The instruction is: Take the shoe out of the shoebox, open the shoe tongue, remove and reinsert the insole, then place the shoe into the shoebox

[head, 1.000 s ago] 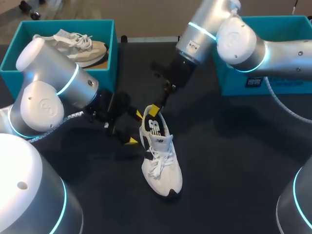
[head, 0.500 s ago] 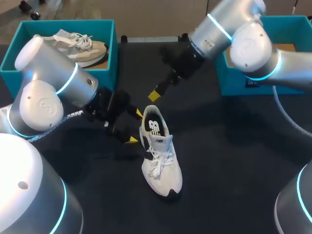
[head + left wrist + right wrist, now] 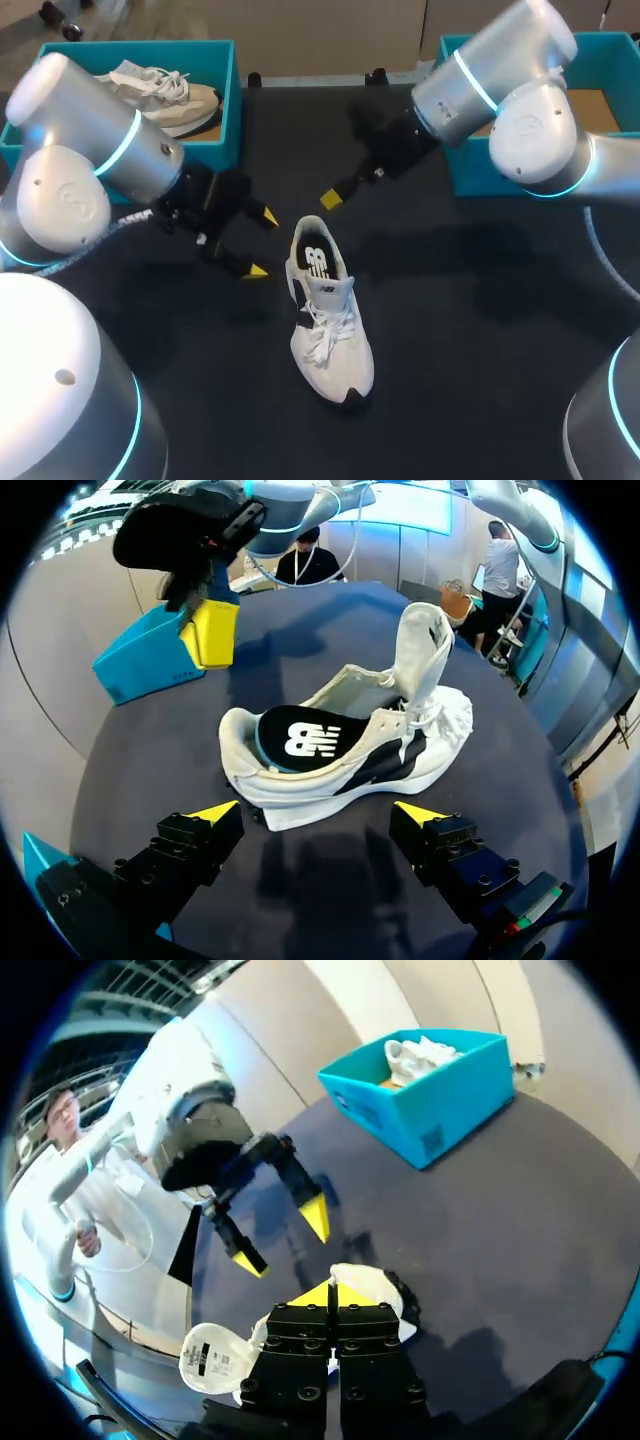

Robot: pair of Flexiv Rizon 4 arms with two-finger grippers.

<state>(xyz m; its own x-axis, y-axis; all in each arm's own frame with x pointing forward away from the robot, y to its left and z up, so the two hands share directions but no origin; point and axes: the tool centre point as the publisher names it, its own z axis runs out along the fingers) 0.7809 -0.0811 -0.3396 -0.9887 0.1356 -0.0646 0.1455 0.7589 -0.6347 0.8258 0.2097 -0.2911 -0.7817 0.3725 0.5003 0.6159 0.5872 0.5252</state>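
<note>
The white shoe (image 3: pixel 325 320) is laid upright at mid-scene, tongue raised. The left gripper (image 3: pixel 261 243) is held wide open, empty, just left of the heel. The right gripper (image 3: pixel 330 198) is closed, empty, at the heel's far side.

Insole: we see a white letter logo on the black heel end of the insole (image 3: pixel 300 738) inside the shoe (image 3: pixel 330 330), which lies near the middle of the table; we leave the brand unread.
Tongue: the inner face of the tongue (image 3: pixel 212 1358) carries a small printed label, too small for us to read.
Shoebox: the shoebox (image 3: pixel 430 1090) at the table's far left corner bears a small dark square label on its wall, which we cannot read.
Tag: a white tag (image 3: pixel 130 72) lies on the second shoe (image 3: pixel 175 100) in that shoebox; we can make out no print on it.
</note>
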